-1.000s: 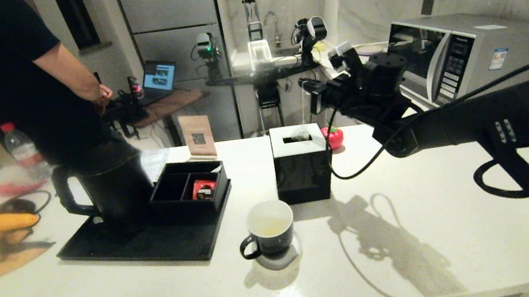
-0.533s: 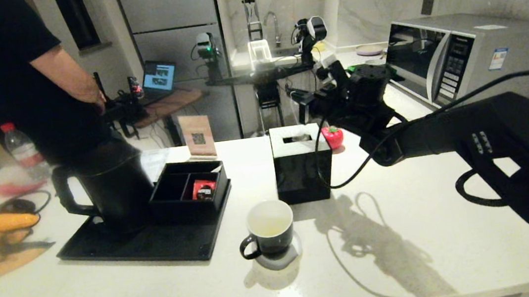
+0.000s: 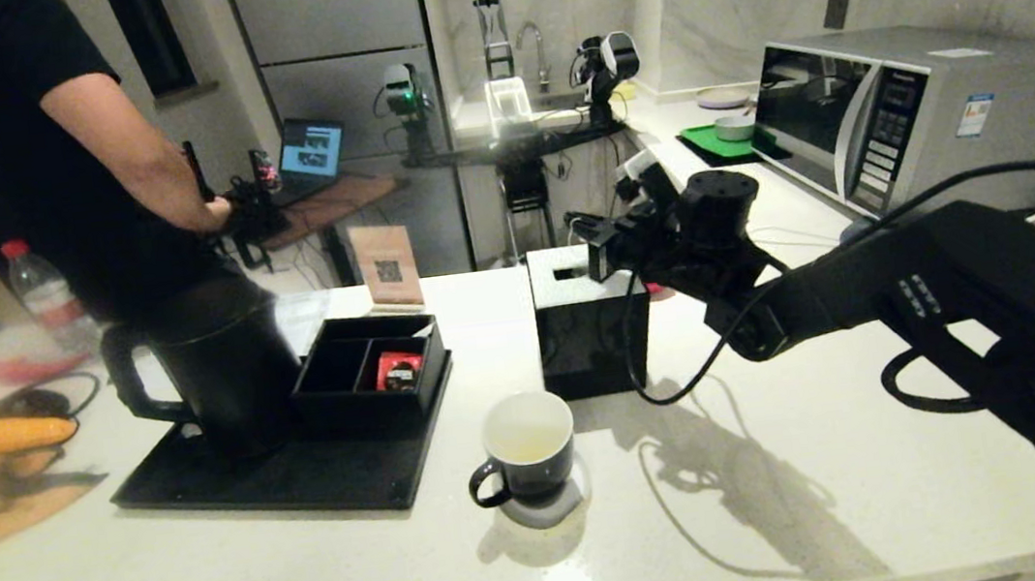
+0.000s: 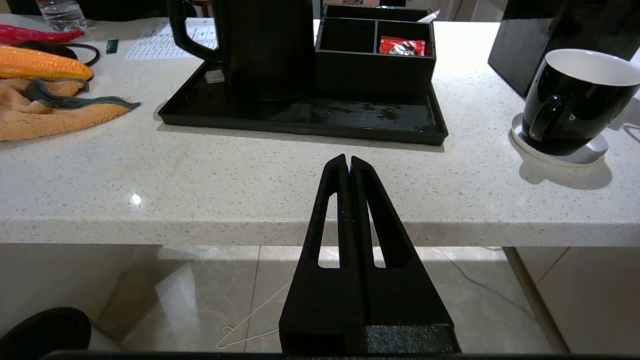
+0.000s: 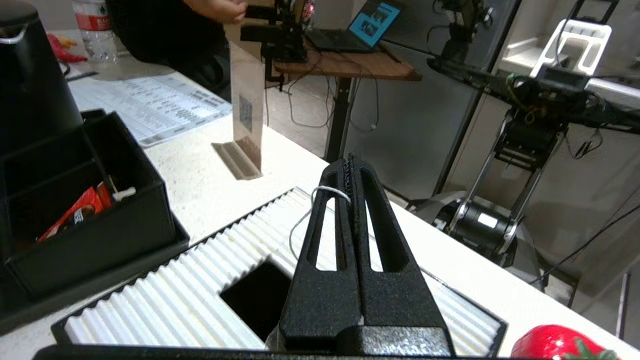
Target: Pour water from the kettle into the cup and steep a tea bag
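Observation:
The black kettle (image 3: 214,364) stands on a black tray (image 3: 305,480) at the left. Nearer the front sits the dark cup (image 3: 528,445) on a white coaster, its white inside pale at the bottom. My right gripper (image 3: 580,225) hovers over the white top of the black tissue box (image 3: 587,341), shut on the tea bag's thin white string (image 5: 325,188). The bag itself is hidden beneath the gripper. No water stream shows. My left gripper (image 4: 348,159) is shut and empty, low in front of the counter edge, facing the tray and cup (image 4: 575,100).
A black divided box (image 3: 371,371) with a red packet (image 3: 398,370) sits on the tray beside the kettle. A card stand (image 3: 386,266), a microwave (image 3: 897,111) and a red strawberry (image 5: 555,342) stand further back. A person in black stands at the far left.
My right arm has swung left and lower, from beside the tissue box to above its top, still shut on the string. The person's arm has shifted. The left gripper has not moved.

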